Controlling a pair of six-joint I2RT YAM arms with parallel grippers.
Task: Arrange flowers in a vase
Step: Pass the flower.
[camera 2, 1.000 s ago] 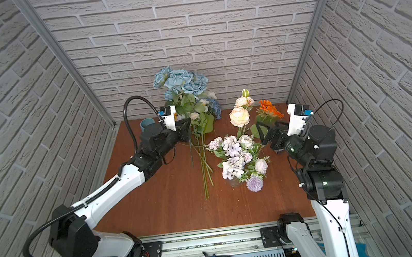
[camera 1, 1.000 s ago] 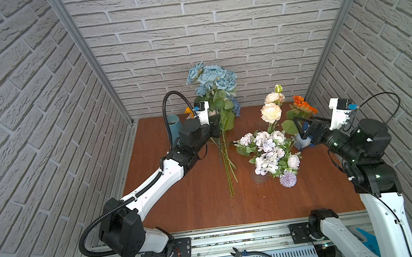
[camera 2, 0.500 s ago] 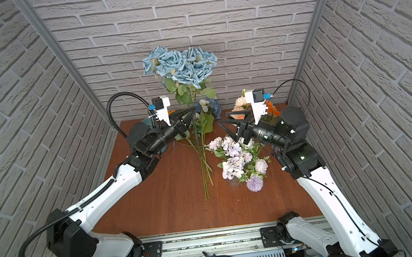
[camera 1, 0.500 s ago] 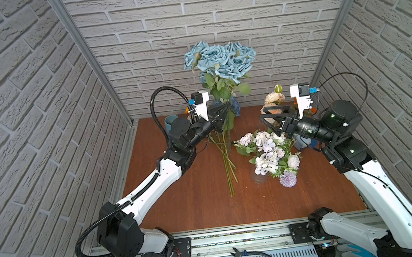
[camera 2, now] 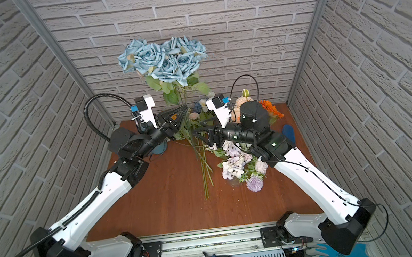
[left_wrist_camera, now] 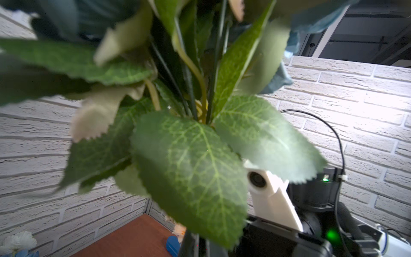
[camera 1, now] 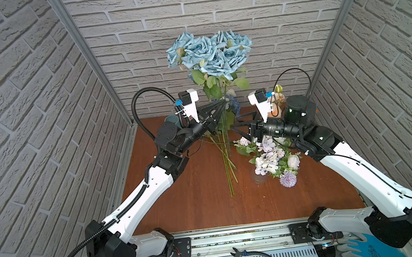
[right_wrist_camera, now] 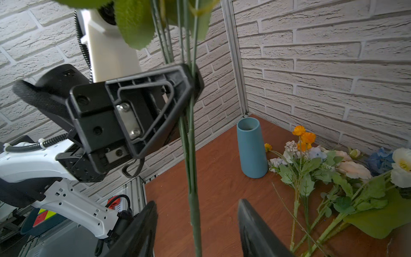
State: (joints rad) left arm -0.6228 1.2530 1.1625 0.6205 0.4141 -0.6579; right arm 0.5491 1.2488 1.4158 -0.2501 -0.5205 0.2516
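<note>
The left gripper (right_wrist_camera: 192,76) was clamped on the stems (right_wrist_camera: 193,178) of the pale blue roses (camera 1: 209,53); the right gripper (right_wrist_camera: 196,207) had its jaws apart around those stems, lower down.

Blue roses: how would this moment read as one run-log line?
left gripper: shut on pale blue roses stems, upright | right gripper: open, jaws astride stems | blue vase: upright, empty
</note>
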